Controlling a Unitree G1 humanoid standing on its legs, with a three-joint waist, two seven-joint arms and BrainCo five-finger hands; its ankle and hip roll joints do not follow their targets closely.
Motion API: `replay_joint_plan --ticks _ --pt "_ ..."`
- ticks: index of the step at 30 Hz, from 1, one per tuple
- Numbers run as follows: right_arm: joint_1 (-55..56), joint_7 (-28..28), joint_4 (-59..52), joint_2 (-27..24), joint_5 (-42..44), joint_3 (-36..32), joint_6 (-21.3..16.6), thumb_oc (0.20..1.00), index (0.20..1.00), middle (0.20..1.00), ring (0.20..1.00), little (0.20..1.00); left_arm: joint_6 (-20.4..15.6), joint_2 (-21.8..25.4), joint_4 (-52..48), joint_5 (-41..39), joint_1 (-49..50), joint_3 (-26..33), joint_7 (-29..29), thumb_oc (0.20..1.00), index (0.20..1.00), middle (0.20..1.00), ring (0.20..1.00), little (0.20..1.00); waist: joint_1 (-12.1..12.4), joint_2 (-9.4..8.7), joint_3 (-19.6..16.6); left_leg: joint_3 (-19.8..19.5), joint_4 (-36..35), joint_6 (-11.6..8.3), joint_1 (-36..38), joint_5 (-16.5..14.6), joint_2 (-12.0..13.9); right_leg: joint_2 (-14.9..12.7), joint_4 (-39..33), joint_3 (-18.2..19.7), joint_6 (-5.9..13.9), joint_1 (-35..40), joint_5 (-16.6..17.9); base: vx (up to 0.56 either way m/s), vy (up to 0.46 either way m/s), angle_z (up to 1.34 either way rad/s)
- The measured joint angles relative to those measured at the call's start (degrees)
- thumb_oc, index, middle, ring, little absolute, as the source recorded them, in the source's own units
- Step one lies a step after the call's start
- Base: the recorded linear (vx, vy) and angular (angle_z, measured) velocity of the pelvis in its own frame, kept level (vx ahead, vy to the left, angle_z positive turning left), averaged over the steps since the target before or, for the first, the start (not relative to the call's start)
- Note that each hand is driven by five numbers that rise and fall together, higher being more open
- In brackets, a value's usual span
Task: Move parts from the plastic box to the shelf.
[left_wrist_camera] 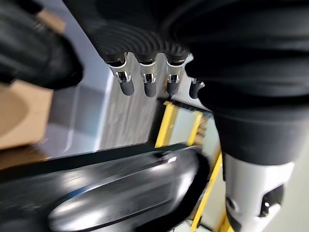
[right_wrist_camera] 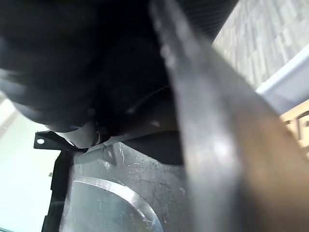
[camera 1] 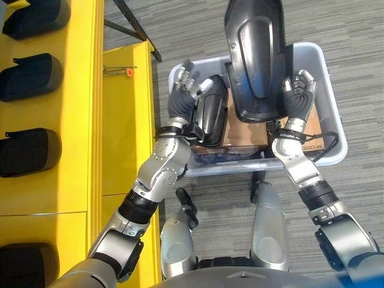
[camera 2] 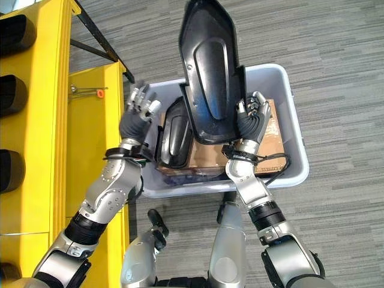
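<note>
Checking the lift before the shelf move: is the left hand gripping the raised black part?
No: the left hand is open beside the box, and the right hand holds the black part.

Large black part [camera 1: 255, 60] cut off by top edge, cardboard [camera 1: 246, 133] mostly hidden beneath it, shelf [camera 1: 48, 120] cropped at left

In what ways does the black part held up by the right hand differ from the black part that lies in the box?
The raised part is gripped by the right hand and stands above the box; the other part lies in the box, ungripped, beside the open left hand. The raised part looks bigger in the head views. Both are glossy black shells.
</note>
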Motion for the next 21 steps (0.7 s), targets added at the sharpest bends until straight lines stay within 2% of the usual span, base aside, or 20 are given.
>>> replay_joint_plan --ticks 3,7,12,21 --pt "0.00 0.99 -3.79 -0.07 -2.31 0.82 -0.47 0.200 0.200 0.200 0.200 0.200 0.15 -1.08 0.29 -3.09 1.23 -1.19 -0.01 1.000 1.000 1.000 1.000 1.000 -0.28 0.01 0.01 1.28 -1.10 -0.02 1.89 0.00 -0.35 0.45 -0.84 0.89 0.28 0.97 0.43 0.00 0.035 -0.13" --pt "-0.01 2.30 -6.62 -0.03 -4.05 0.89 -2.27 0.200 0.200 0.200 0.200 0.200 0.02 -1.35 0.28 -3.37 1.40 -1.27 -0.47 1.000 1.000 1.000 1.000 1.000 -0.35 0.03 0.01 1.59 -1.73 -0.02 2.84 -0.02 -0.78 0.39 -1.80 1.27 0.62 1.68 0.52 0.02 0.021 -0.04" --pt "-0.02 4.34 -9.17 -0.10 -4.56 0.80 -2.29 0.200 0.200 0.200 0.200 0.200 0.02 -1.37 0.25 -3.41 1.42 -1.28 -0.54 1.000 1.000 1.000 1.000 1.000 -0.43 0.04 0.00 1.88 -1.83 -0.02 2.96 -0.02 -0.82 0.49 -2.06 1.35 0.66 1.67 0.62 0.01 0.001 -0.01" --pt "-0.43 5.93 -11.62 -0.11 -4.51 1.10 0.21 0.200 0.200 0.200 0.200 0.200 0.07 -1.36 0.23 -3.39 1.41 -1.33 -1.73 1.000 1.000 1.000 1.000 1.000 -0.86 0.07 0.01 2.61 -1.98 0.01 3.90 -0.08 -0.89 0.60 -2.39 1.81 0.78 2.13 0.69 0.01 0.002 -0.03"
